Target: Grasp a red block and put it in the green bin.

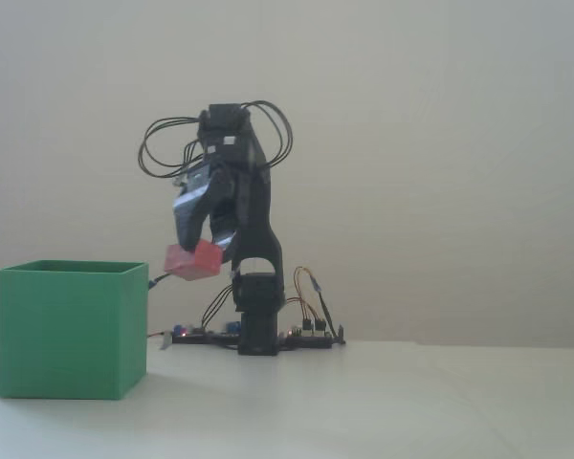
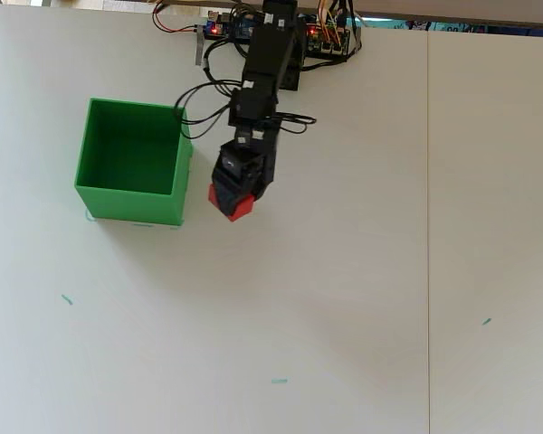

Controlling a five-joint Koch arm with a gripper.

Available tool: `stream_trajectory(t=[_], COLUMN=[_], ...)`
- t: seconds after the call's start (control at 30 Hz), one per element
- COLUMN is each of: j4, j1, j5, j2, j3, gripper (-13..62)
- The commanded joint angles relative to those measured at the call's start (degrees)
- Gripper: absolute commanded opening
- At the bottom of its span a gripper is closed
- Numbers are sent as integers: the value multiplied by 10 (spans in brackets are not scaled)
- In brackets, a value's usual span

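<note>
The red block (image 1: 192, 260) (image 2: 233, 202) hangs in the air, tilted, with my gripper (image 1: 199, 242) (image 2: 236, 188) shut on it. In the fixed view the block is just right of and slightly above the rim of the green bin (image 1: 69, 329). From overhead the block sits right of the green bin's (image 2: 132, 203) right wall, not over the opening. The bin stands open-topped on the table and its inside looks empty.
The arm's base and circuit boards (image 2: 253, 32) with loose wires sit at the table's far edge. A seam (image 2: 428, 226) runs down the table on the right. Small teal marks (image 2: 66, 299) dot the white surface.
</note>
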Motion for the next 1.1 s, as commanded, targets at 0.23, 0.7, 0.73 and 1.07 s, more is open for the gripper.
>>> stream_trajectory(t=[0.23,0.7,0.73,1.07], j4=[-22,-11,-11,-10], j1=[148,271,277,293], j5=[-129,-198,-201,-205], j2=[108,83,78,69], j3=[-19,19,18,18], gripper=[36,36,37,37])
